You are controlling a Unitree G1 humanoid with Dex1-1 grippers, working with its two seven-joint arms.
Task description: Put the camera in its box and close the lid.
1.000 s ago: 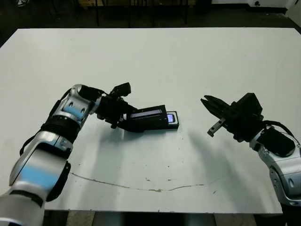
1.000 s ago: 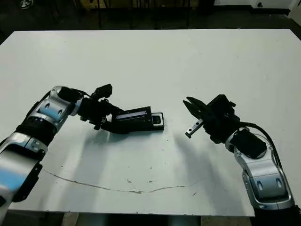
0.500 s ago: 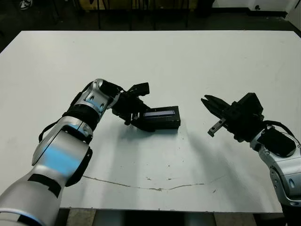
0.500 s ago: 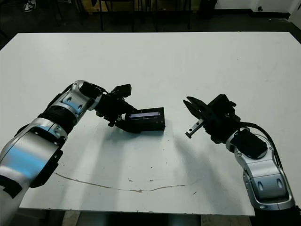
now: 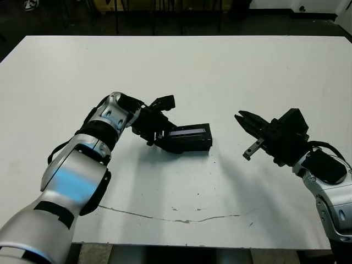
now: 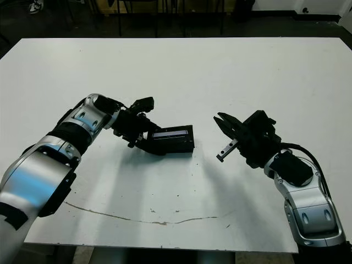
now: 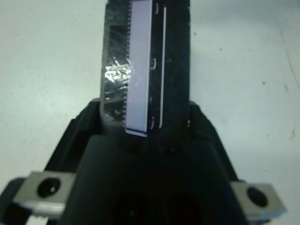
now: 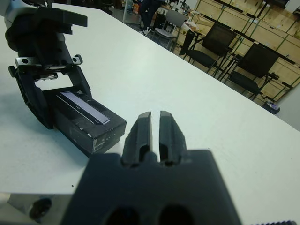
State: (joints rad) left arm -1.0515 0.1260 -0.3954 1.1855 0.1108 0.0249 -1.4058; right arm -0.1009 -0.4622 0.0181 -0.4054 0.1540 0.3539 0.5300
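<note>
- Black on black makes the closed package hard to read: the lid [image 5: 190,132], with its pale bluish-grey strip facing up, sits over the box [image 5: 192,146], and the two look like one block near the middle of the white table [image 5: 220,71].
- At the left, the left gripper [image 5: 160,130] is at the block's left end. The left wrist view has the lid running straight out from between its fingers, so I judge them clamped on that end, one finger on each long side.
- The camera is not visible in any view. Presumably it lies inside under the lid, but that cannot be checked.
- Risk one: if the lid is not fully seated, letting go could leave the far end sprung up. From the right wrist view the near corner of the lid [image 8: 89,115] looks flush, though the other end is hidden behind the fingers.
- Risk two: pulling the left gripper away sideways or upward could drag the lid or slide the whole box, since the fingers overlap its end.
- Risk three: pressing harder on one end could tip the light box.
- At the right, the right gripper [image 5: 246,135] hangs well apart from the box, fingers nearly together on nothing, so it offers no bracing if the box shifts.
</note>
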